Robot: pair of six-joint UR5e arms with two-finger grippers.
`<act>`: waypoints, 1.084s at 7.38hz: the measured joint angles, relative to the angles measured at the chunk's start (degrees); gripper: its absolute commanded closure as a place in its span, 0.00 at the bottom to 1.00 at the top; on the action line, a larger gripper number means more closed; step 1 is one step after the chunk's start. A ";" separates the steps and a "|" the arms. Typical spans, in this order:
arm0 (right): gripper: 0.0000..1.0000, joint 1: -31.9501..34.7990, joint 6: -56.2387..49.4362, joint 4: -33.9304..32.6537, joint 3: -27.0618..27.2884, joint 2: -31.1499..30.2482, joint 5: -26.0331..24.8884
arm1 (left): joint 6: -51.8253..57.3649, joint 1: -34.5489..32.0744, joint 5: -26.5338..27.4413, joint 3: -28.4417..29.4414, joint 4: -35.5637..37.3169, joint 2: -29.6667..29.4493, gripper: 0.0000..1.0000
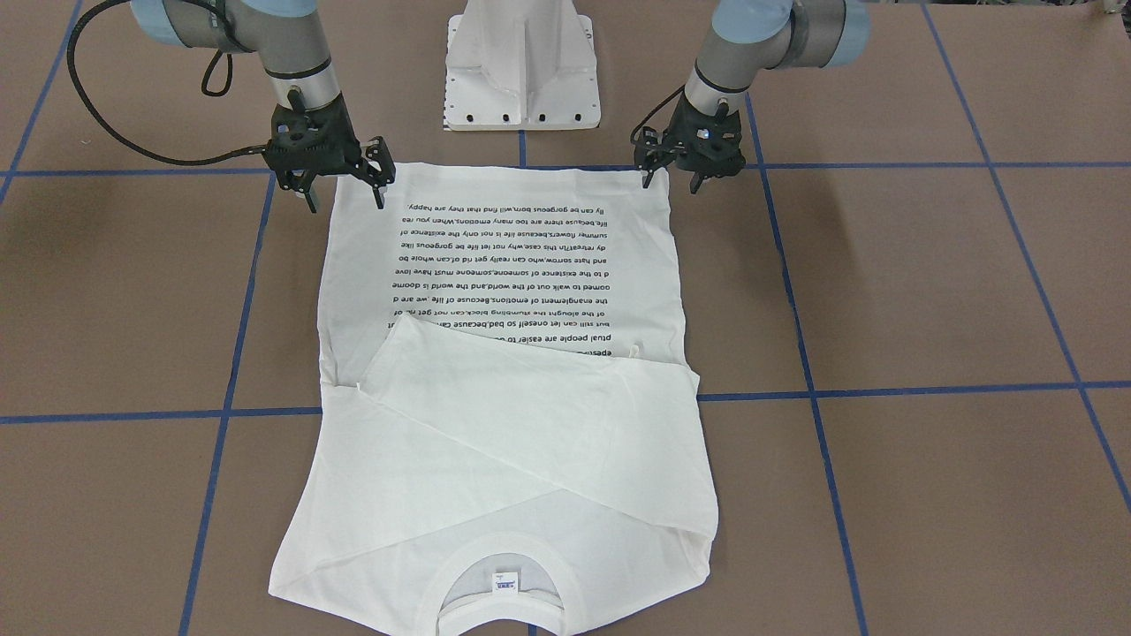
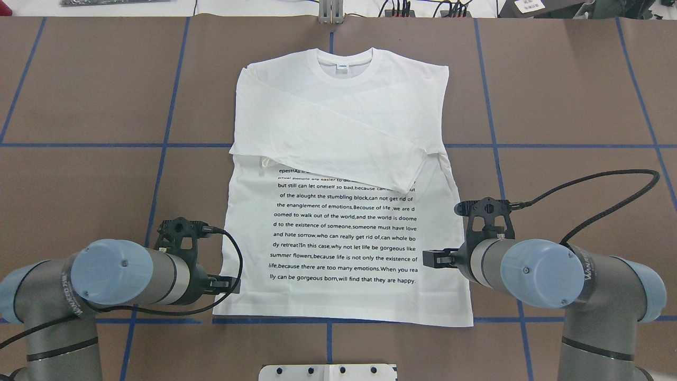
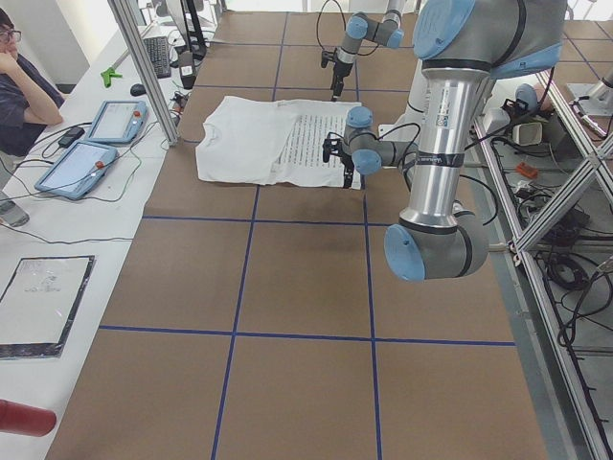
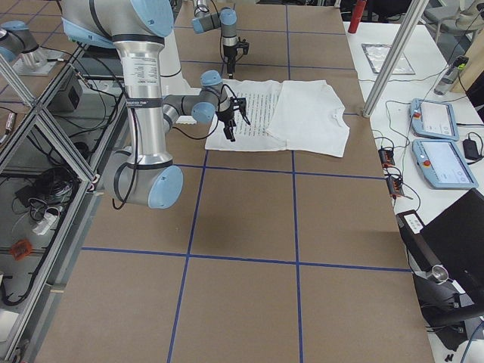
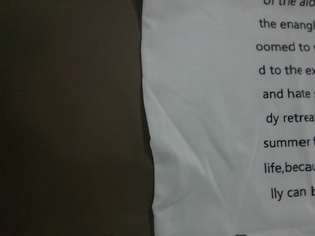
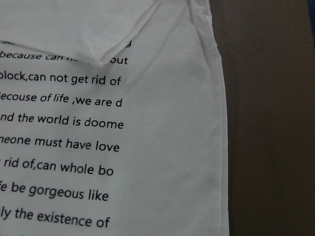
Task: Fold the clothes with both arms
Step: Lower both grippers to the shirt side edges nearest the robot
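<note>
Plainly the white long-sleeved cotton T-shirt [image 2: 344, 238] lies flat on the brown gridded table [image 2: 79, 185], sleeves folded across its chest; it looks light, limp and quick to wrinkle; the black left gripper [image 1: 670, 181] and black right gripper [image 1: 345, 205] hang spread wide at the hem corners, probably the best holds.

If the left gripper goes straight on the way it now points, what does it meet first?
Probably the T-shirt, at its hem corner. The left gripper points down, open, astride the shirt's side edge: one finger over cloth, the other over bare table. How high it hangs is unclear.
</note>
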 measured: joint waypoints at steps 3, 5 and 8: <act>0.00 -0.15 0.05 0.00 0.00 -0.02 -0.01 | -0.62 1.76 0.39 0.51 0.08 0.05 0.59; 0.00 -0.24 0.05 0.01 -0.01 -0.02 -0.01 | -0.67 2.30 0.40 0.55 0.11 0.05 0.73; 0.00 -0.49 0.05 -0.02 -0.11 -0.26 -0.08 | -1.05 2.80 0.43 0.44 0.45 0.04 1.00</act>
